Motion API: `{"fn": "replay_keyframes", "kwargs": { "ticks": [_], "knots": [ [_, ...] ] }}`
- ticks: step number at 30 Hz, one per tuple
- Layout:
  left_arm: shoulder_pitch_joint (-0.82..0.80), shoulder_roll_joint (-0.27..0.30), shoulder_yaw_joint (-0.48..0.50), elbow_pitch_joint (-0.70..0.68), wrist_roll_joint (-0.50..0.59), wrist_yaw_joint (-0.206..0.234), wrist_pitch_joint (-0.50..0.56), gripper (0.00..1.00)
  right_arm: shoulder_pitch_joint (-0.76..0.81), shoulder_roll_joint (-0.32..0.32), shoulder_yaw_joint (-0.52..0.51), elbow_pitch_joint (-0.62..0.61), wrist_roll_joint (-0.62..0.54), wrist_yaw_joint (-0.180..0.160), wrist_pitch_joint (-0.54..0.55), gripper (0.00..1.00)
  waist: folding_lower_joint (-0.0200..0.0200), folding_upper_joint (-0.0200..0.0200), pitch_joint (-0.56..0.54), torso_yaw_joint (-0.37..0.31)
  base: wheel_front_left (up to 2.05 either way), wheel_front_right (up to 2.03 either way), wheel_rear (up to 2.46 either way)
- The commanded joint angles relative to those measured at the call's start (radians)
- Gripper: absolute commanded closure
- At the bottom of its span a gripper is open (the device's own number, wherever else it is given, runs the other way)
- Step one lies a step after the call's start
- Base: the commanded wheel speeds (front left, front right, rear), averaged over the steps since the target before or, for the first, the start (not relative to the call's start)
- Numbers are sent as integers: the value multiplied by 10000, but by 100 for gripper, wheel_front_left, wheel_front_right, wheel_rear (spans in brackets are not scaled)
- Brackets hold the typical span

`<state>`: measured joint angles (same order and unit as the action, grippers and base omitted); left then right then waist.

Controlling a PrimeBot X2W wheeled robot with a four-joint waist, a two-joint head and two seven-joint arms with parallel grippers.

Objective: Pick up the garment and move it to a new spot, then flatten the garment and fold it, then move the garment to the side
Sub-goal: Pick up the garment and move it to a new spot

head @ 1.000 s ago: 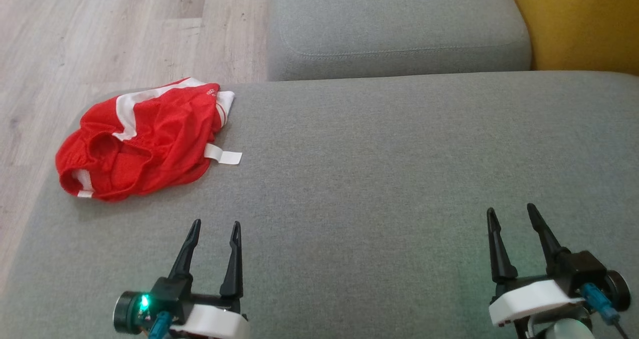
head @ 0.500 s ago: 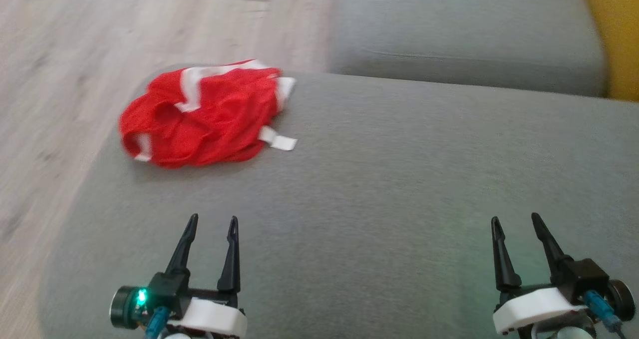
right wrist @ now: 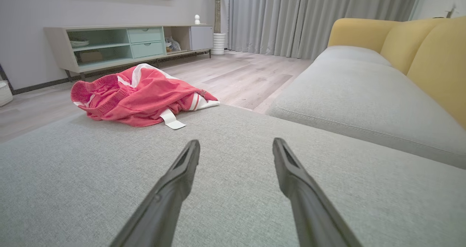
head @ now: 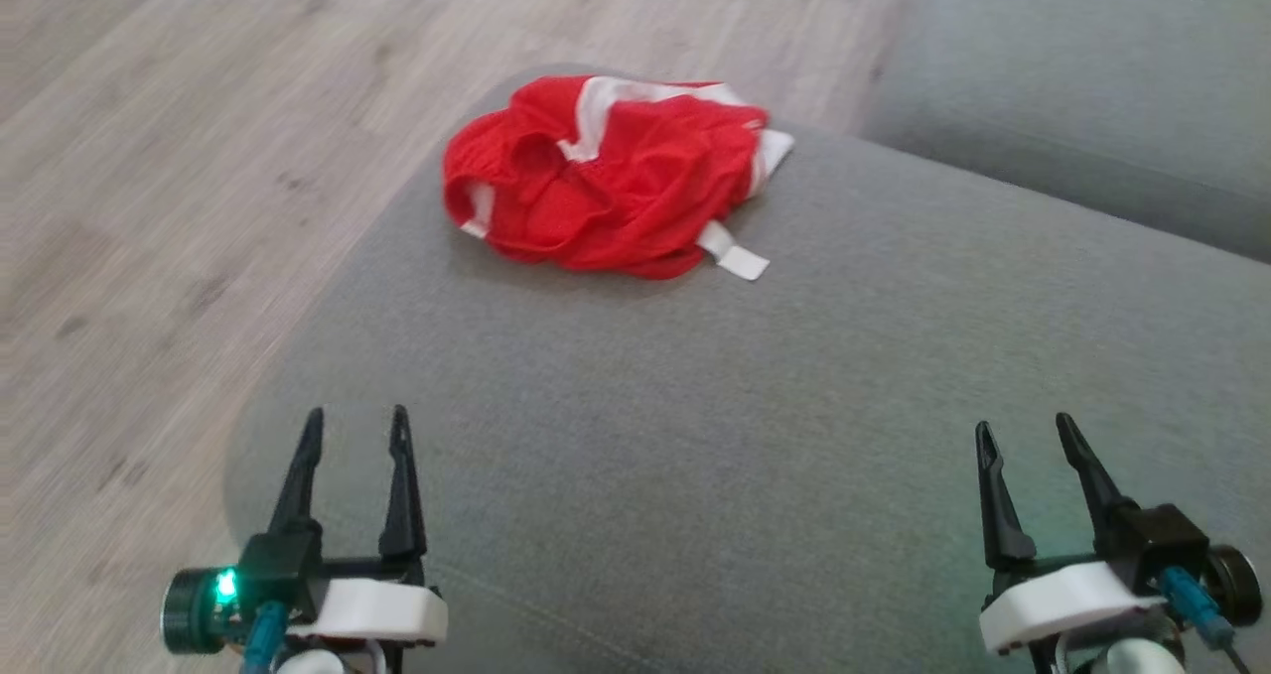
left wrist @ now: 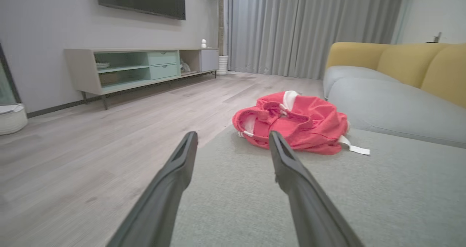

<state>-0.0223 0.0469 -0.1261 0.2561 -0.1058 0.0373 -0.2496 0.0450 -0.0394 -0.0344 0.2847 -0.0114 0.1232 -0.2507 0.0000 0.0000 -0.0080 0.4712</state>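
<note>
The garment (head: 611,183) is a crumpled red piece with white stripes and a white tag, lying near the far left corner of the grey cushion (head: 755,406). It also appears as a red heap in the left wrist view (left wrist: 295,125) and in the right wrist view (right wrist: 140,94). My left gripper (head: 355,424) stands open at the lower left, well short of the garment, with nothing between its fingers. At the lower right, my right gripper (head: 1025,434) is open and empty, far from the garment.
Wooden floor (head: 149,207) lies past the cushion's left edge. A second grey cushion (head: 1092,98) sits at the back right, with yellow backrests (right wrist: 437,54) behind it. A low TV cabinet (left wrist: 142,67) stands against the far wall across the floor.
The whole head picture has shifted, so the camera has turned left; the garment now shows nearer the top middle. Both grippers stay open; the garment lies as before.
</note>
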Motion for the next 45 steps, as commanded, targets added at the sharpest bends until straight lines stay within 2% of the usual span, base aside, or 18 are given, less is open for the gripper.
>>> {"fn": "replay_keyframes", "kwargs": {
  "ticks": [1,7,11,15,19,22,28,32,33,38,41,42,43,44,45],
  "knots": [
    [-455,33,335,-355,60,55,-122,0,-481,-108,204,-249,-72,75,-111,0,0,0,223,204,0,0,0],
    [-839,33,911,-1211,73,-231,-122,0,-654,-108,-155,-270,-281,75,-111,0,0,0,638,232,0,0,0],
    [-1661,226,1455,-1838,88,-873,-122,0,-1095,-108,-329,-435,-767,75,-111,0,0,0,1475,-173,0,0,0],
    [-3167,664,1772,-1814,155,-1253,-122,0,-1662,-108,-588,-712,-1236,75,-111,0,0,0,2327,-675,0,0,0],
    [-5174,953,1692,-663,-400,-1564,-122,0,-2220,-188,-777,-1054,-1651,75,-111,0,0,0,3296,-1134,0,0,0],
    [-6657,1449,1314,1222,-834,-1652,84,0,-2680,-403,-708,-1255,-1724,75,-111,0,0,0,3862,-1612,0,0,0],
    [-9016,2787,-197,4407,-1732,-1675,2474,0,-3250,-653,-757,-1759,-1700,75,-111,0,0,0,4682,-2436,0,0,0],
    [-9726,3493,-1170,5712,-2256,-1677,4183,0,-3288,-707,-785,-1913,-1679,75,-111,0,0,0,4941,-2771,0,0,0],
    [-9917,3699,-1513,6013,-2671,-1678,4563,0,-3238,-718,-789,-1938,-1679,75,-111,0,0,0,5051,-2866,0,0,0],
    [-10193,4130,-1971,6834,-3348,-1678,5107,0,-3296,-799,-713,-1950,-1623,75,-111,0,0,0,5316,-3054,0,0,0],
    [-10276,4252,-2023,7023,-3537,-1678,4891,0,-3356,-795,-656,-1936,-1616,75,-111,0,0,0,5350,-3143,0,0,0],
    [-10323,4297,-2008,7039,-3611,-1678,4528,31,-3381,-785,-625,-1918,-1610,75,-111,0,0,0,5320,-3192,0,0,0],
    [-10368,4324,-2039,7018,-3650,-1679,4143,91,-3389,-778,-616,-1907,-1605,75,-111,0,0,0,5302,-3218,0,0,0],
    [-10412,4321,-2111,6978,-3682,-1679,3786,100,-3401,-771,-627,-1897,-1601,75,-111,0,0,0,5271,-3235,0,0,0],
    [-10463,4305,-2191,6926,-3726,-1679,3460,100,-3408,-756,-646,-1879,-1585,75,-111,0,0,0,5227,-3247,0,0,0]
  ]
}}
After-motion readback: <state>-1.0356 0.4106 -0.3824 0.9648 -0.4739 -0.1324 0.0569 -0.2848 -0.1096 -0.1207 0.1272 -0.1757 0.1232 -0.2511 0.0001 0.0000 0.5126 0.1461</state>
